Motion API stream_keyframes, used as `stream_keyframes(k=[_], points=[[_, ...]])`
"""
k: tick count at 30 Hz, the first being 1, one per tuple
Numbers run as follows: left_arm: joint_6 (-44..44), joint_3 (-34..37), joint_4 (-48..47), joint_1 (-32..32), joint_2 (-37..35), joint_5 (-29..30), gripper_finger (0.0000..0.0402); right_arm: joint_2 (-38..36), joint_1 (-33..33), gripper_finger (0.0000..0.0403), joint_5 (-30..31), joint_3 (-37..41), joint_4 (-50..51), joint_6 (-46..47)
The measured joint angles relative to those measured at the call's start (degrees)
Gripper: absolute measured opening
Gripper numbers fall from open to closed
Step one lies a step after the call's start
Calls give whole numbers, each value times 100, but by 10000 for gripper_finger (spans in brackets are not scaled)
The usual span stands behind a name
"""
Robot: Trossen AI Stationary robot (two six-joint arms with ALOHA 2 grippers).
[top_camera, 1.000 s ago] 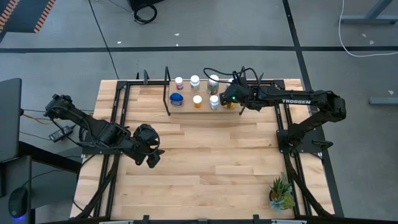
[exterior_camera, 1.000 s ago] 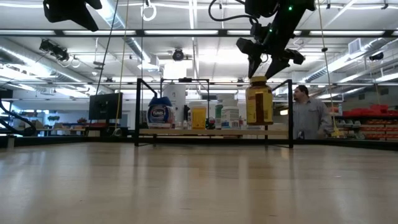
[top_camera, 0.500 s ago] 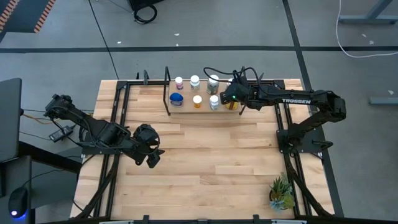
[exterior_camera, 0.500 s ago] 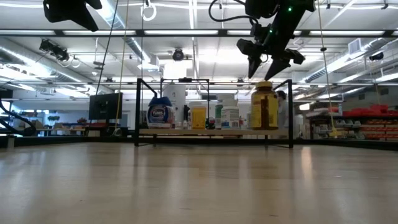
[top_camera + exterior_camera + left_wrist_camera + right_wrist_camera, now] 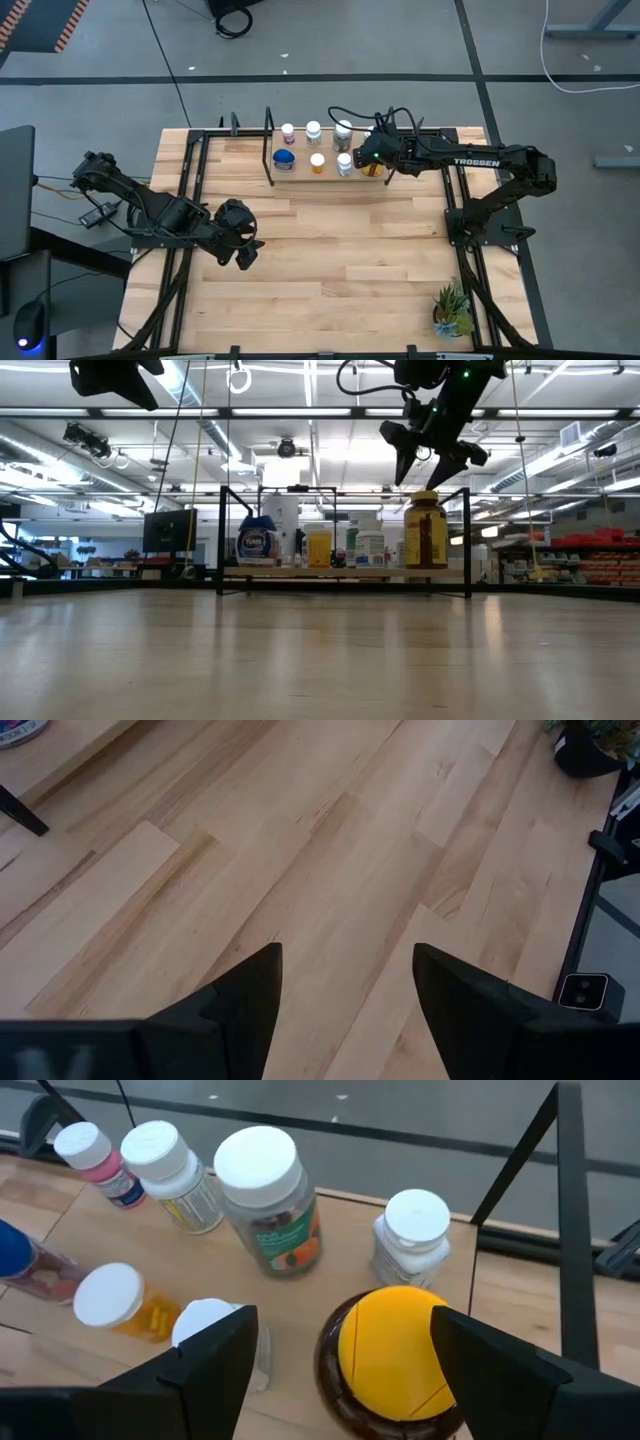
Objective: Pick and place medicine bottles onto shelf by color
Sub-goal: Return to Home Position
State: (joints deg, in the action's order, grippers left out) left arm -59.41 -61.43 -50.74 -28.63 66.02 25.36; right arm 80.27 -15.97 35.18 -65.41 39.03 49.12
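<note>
Wood counter: shelf upper centre of high view, bottles standing on it. I see right hand open just above amber bottle, shelf's right end. Left hand open, centre-left.

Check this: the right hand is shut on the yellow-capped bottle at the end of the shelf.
Wrong on one point: the right hand is open, hanging just above the yellow-capped bottle at the end of the shelf, as the low view shows.

Grey concrete flr, overhead strip lts
</note>
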Motion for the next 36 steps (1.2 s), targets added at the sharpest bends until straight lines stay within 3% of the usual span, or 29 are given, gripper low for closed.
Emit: stream_keyframes(k=[36], points=[[-3,0,0,1,0,9,231,2,10,296,-144,0,-411,343]])
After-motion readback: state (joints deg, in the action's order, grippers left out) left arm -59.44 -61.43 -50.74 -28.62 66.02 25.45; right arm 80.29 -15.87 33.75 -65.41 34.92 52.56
